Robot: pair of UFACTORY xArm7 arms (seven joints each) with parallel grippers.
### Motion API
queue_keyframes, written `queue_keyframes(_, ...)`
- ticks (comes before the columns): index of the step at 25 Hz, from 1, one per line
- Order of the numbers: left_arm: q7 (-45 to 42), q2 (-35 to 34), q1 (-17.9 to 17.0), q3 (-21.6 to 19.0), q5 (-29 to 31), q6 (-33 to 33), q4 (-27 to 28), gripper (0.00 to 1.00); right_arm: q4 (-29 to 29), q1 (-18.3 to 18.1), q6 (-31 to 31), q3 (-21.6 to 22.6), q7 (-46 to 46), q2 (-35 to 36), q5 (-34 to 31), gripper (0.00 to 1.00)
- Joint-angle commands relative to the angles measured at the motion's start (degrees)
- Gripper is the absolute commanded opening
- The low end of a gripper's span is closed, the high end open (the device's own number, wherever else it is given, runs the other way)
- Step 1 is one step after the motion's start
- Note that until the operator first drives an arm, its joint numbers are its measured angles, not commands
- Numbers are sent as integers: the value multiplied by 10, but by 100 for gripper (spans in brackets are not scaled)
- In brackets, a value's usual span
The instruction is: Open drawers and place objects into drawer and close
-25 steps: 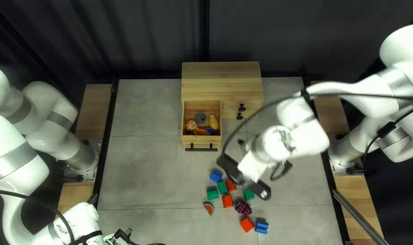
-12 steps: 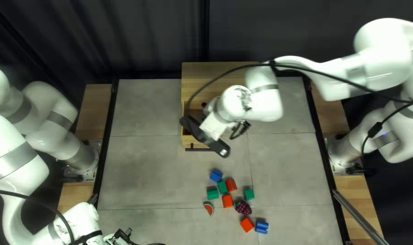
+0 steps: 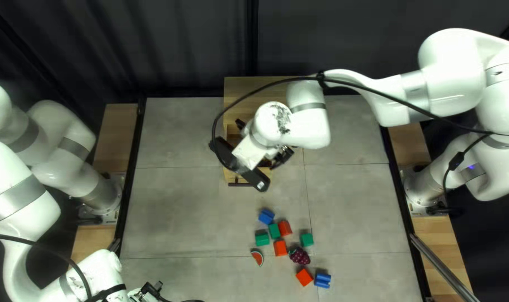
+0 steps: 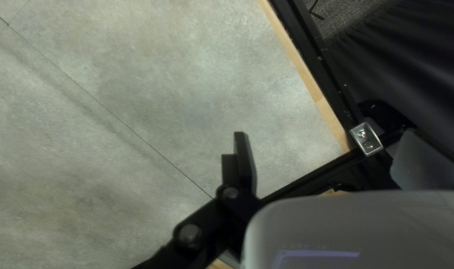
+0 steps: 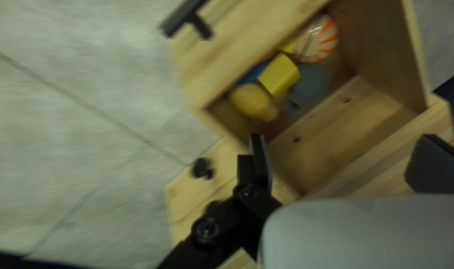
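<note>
Right gripper (image 3: 251,152) over the drawer (image 5: 394,35), fingers wide apart; contact with the side wall: cannot tell. Left gripper (image 3: 151,289) at the table's near edge, also spread wide, partly cut off in the top left view. Dark curtain (image 3: 182,50) behind table (image 3: 176,212). Right arm (image 3: 372,95) reaches across, black cable (image 3: 388,102) along it, covering part of the wooden cabinet (image 3: 249,86) and most of the drawer, which stands pulled out on the cabinet's left half as seen in the top left view. Inside drawer, right wrist view: striped round piece (image 5: 319,40), grey disc (image 5: 309,82), yellow block (image 5: 279,74), yellow-orange piece (image 5: 254,102); a blue piece (image 5: 252,73) mostly hidden by the drawer front. Loose on table, well apart from drawer: red, green and blue blocks (image 3: 262,239), dark grape bunch (image 3: 299,256), melon slice (image 3: 257,258). Smallest: black knobs (image 5: 202,168) on the cabinet, one partly hidden behind gripper links. Right wrist view blurred; finer detail unclear.
</note>
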Motion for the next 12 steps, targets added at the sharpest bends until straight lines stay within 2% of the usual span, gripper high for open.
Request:
queue_keyframes(1,0,0,0,0,0,0,0,100,-74,49,27,45,96,-56,63,100)
queue_keyframes(5,0,0,0,0,0,0,0,100,-115,74,9,70,171,-70,95,100)
queue_keyframes(9,0,0,0,0,0,0,0,100,-177,90,-61,85,216,-84,118,100)
queue_keyframes(12,0,0,0,0,0,0,0,100,-200,91,-108,87,220,-79,126,100)
